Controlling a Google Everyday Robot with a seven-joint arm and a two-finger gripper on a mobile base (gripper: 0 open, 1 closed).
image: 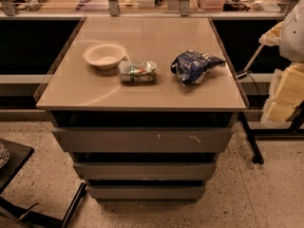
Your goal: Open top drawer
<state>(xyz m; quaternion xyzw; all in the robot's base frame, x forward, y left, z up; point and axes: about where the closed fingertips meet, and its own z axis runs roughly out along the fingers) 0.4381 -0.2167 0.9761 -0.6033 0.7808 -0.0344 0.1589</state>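
The top drawer (142,140) is the widest of three flat grey fronts under the tan tabletop (142,91). It has small white scuff marks right of its middle. Its front sits under the table's front edge, with a dark gap above it, and none of its interior shows. Two narrower drawer fronts (145,170) lie below it. My gripper (285,96) shows as pale yellow parts at the right edge of the view, partly cut off. It is beside the table's right side, above and to the right of the top drawer, and apart from it.
On the tabletop are a white bowl (104,55), a crushed can (137,71) and a blue snack bag (194,66). A black stand leg (249,141) runs down right of the cabinet. A dark low table (12,163) is at the lower left. Shelving runs behind.
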